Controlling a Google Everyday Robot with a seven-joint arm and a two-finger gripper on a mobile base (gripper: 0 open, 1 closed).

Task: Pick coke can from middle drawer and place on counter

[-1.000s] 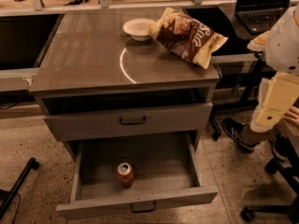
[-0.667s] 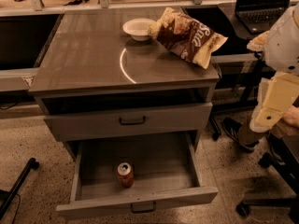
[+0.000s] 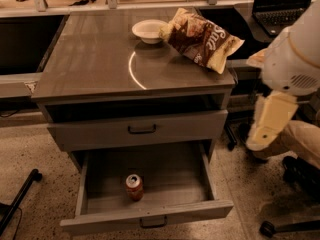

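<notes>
Your tool is in shot, and it stands wide open. The arm [image 3: 272,121] and tool hang beyond the counter's [image 3: 90,69] right edge. The can [image 3: 134,186] stands upright in the open drawer [image 3: 150,220], near its front, untouched.

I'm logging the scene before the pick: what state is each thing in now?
middle drawer: pulled open.
upper drawer: shut.
coke can: upright inside the middle drawer, near its front.
chip bag: lying on the counter, against the bowl.
bowl: upright on the counter.
laptop: open.
gripper: open; it hangs right of the cabinet.
</notes>
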